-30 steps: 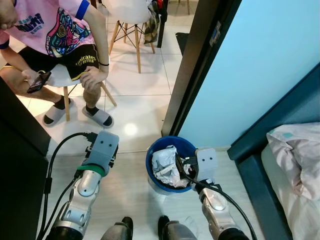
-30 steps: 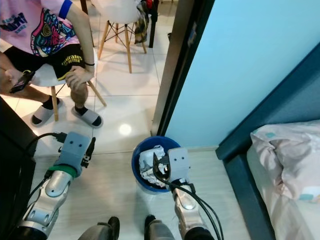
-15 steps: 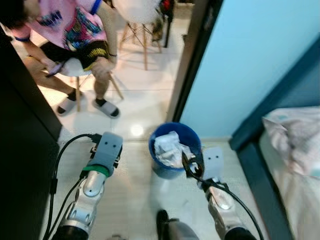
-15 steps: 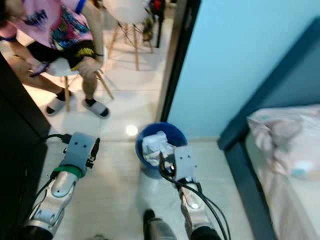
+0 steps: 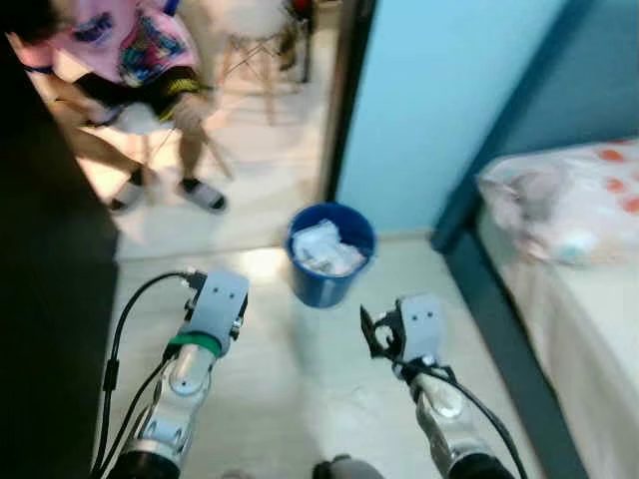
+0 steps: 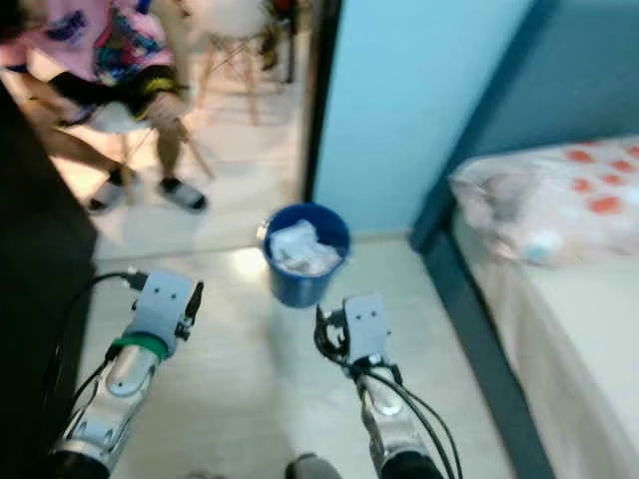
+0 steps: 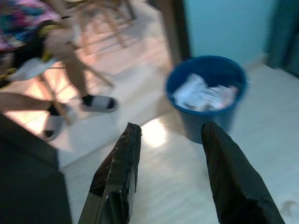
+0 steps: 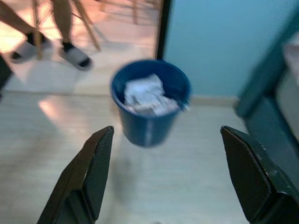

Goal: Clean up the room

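A blue bin (image 5: 329, 269) stands on the pale floor by the door frame, holding crumpled white paper (image 5: 322, 247). In the wrist views the blue bin (image 8: 149, 121) sits well beyond both pairs of fingers. My left gripper (image 7: 171, 129) is open with nothing between its fingers, held low to the left of the bin. My right gripper (image 8: 168, 133) is open too and holds nothing. It hangs over bare floor short of the bin (image 6: 303, 264) and slightly to its right. The picture is blurred.
A person (image 5: 120, 60) sits on a chair beyond the doorway, feet in sandals on the tiles. Dark furniture (image 5: 45, 249) rises at my left. A bed (image 5: 569, 259) with a patterned pillow (image 5: 559, 190) and a dark frame lies at my right. A blue wall (image 5: 439, 90) backs the bin.
The camera has drawn back and swung right, so the bin looks smaller and farther. My right gripper, which was at the bin's rim, now hangs over floor apart from it.
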Available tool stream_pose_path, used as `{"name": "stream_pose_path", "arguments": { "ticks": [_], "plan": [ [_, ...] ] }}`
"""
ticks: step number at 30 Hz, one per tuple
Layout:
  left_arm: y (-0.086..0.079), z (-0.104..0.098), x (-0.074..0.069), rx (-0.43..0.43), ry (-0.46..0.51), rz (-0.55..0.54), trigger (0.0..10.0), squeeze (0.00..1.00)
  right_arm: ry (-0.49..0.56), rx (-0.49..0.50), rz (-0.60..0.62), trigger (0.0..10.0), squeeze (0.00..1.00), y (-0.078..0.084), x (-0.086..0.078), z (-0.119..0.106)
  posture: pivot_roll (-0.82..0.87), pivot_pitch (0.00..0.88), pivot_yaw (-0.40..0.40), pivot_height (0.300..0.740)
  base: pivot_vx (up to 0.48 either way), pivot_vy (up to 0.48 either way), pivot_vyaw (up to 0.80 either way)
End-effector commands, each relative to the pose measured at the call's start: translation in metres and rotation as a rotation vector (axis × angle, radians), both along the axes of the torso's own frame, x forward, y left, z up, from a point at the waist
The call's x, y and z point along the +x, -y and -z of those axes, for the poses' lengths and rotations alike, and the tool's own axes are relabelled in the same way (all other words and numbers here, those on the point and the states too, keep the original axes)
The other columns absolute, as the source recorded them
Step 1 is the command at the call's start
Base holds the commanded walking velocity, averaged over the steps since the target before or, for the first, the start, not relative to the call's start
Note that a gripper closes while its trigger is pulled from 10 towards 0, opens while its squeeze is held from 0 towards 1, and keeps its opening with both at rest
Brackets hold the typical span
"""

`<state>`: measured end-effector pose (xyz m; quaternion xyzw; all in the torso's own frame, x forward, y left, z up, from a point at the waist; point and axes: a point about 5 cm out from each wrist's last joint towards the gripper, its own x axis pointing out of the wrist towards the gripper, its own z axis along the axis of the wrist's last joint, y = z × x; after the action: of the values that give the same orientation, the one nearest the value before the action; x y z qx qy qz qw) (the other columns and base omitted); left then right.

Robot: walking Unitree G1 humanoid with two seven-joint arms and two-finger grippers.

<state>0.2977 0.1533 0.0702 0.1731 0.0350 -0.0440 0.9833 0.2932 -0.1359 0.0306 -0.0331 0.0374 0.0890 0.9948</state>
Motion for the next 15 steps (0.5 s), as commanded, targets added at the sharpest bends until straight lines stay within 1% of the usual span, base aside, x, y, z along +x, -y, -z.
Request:
{"name": "stream_pose_path", "arguments": {
  "ticks": [1, 6, 9, 15],
  "plan": [
    [0.0005, 0.0047, -0.0006, -0.012, -0.029, 0.001, 10.0, 0.0, -0.035, 0.0, -0.003, 10.0, 0.0, -0.0019, -0.0044, 0.0069, -0.07, 0.088, 0.015, 0.74, 0.0, 0.0, -0.8],
    [0.001, 0.0051, 0.0004, -0.041, -0.034, -0.007, 10.0, 0.0, -0.038, -0.002, -0.005, 10.0, 0.0, -0.0011, -0.0042, 0.0069, -0.07, 0.088, 0.012, 0.74, 0.0, 0.0, -0.8],
    [-0.0007, 0.0092, 0.001, -0.06, -0.064, -0.032, 10.0, 0.0, -0.035, -0.004, -0.003, 10.0, 0.0, -0.0003, -0.0028, 0.0056, -0.07, 0.087, 0.01, 0.74, 0.0, 0.0, -0.8],
    [-0.0003, 0.0118, 0.0011, -0.074, -0.083, -0.025, 10.0, 0.0, -0.029, -0.007, -0.002, 10.0, 0.0, -0.0002, -0.0022, 0.0045, -0.07, 0.088, 0.01, 0.74, 0.0, 0.0, -0.8]
  ]
}}
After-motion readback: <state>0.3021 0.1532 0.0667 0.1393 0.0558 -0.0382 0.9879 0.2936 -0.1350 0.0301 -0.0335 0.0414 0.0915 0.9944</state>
